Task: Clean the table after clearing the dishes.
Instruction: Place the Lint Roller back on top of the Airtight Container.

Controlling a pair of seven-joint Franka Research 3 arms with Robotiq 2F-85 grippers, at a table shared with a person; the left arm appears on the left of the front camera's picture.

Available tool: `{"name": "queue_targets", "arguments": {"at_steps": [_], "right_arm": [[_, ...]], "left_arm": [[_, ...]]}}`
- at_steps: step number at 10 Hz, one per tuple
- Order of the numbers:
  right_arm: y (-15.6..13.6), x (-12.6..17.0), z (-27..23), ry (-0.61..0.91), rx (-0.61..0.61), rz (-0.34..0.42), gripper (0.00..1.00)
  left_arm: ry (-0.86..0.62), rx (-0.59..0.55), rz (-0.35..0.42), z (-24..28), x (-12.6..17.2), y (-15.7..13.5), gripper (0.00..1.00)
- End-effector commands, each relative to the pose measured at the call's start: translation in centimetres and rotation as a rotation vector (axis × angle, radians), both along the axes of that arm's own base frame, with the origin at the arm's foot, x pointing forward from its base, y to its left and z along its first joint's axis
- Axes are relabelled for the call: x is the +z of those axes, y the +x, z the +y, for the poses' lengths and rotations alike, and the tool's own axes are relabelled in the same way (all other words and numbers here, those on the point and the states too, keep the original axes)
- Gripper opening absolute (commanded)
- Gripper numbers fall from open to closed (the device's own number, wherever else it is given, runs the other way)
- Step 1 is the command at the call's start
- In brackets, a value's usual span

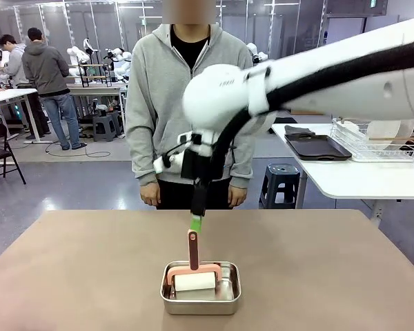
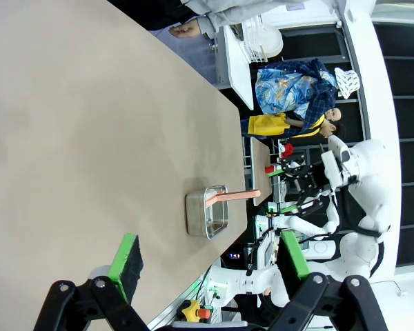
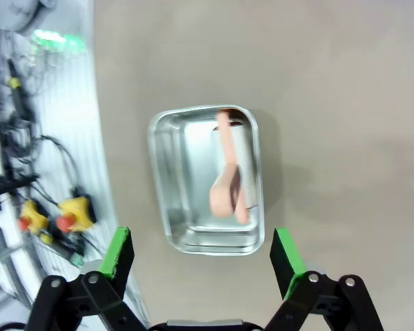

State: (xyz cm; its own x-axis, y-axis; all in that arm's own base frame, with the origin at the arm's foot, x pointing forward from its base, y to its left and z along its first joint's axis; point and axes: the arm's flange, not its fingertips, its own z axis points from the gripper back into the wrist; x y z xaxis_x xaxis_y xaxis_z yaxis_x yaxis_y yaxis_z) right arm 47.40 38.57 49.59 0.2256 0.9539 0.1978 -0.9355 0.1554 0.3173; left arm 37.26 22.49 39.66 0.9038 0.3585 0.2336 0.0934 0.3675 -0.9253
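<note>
right gripper (image 3: 201, 254) – spread wide, empty, poised over roller handle (image 1: 193, 249) | left gripper (image 2: 208, 265) – agape, empty | steel pan (image 1: 201, 288) – near table (image 1: 69, 269) front edge, centred, holding lint roller (image 1: 195, 278)

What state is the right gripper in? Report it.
Open: the right gripper hangs above the steel pan, green fingers spread wide, nothing between them.

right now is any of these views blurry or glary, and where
Front view: the right arm is soft, too close for focus; the steel pan and roller handle are sharp. Right wrist view: the pan mirrors light and the pink handle looks slightly smeared. Left wrist view: rolled sideways, edges bowed, table evenly lit.
</note>
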Motion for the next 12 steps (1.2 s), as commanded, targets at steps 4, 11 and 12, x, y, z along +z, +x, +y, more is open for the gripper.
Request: {"name": "queue_targets", "arguments": {"at_steps": [4, 11, 12], "right_arm": [[1.5, -0.5, -17.2, 0.604, -0.484, 0.457, 1.00], [1.6, -5.8, -41.9, 0.973, -0.914, 0.743, 1.00], [1.2, -6.6, -44.6, 1.029, -0.936, 0.749, 1.00]], "left_arm": [[-0.001, -0.008, -0.001, 0.1, 0.2, -0.4, 1.00], [-0.001, -0.008, -0.001, 0.1, 0.2, -0.4, 1.00], [-0.001, -0.008, -0.001, 0.1, 0.2, -0.4, 1.00]]}}
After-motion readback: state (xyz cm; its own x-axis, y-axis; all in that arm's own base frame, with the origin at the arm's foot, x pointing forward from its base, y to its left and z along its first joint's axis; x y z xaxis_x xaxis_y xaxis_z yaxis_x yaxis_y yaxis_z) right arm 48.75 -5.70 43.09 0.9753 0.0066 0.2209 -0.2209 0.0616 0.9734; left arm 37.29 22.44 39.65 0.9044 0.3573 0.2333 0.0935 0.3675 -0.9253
